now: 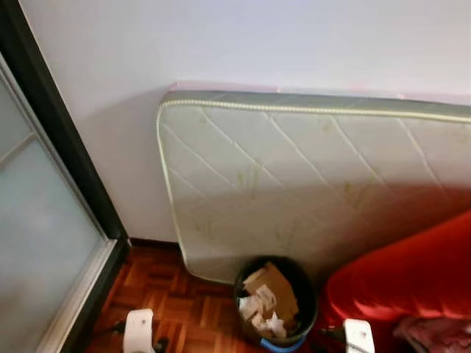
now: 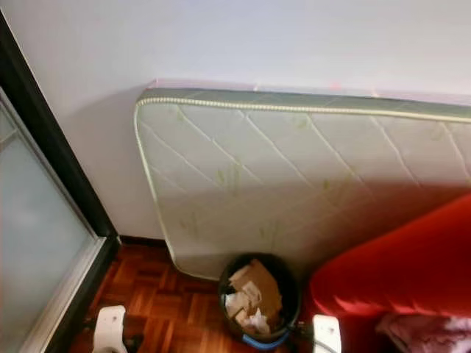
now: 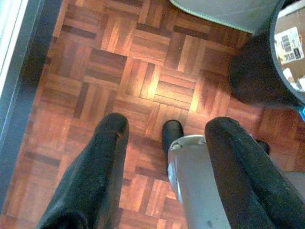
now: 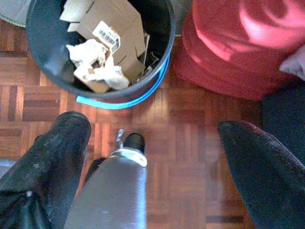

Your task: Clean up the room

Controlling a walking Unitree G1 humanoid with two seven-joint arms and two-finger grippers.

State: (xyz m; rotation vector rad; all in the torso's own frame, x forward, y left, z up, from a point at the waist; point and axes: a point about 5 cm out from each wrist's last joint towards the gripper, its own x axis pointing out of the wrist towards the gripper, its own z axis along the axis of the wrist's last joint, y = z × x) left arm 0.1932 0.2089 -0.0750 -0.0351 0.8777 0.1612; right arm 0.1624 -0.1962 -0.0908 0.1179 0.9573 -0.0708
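Against the mattress (image 1: 309, 176), bin (image 1: 278, 303) holding cardboard (image 1: 274, 288)

my left gripper (image 3: 164, 143) and right gripper (image 4: 152, 143) each have two long, dusty black fingers; between the fingers, each has a silver-grey part with a black tip.

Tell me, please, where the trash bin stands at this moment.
In the left eye view the trash bin stands on the parquet floor low in the middle, against the leaning mattress, with the red sofa on its right.
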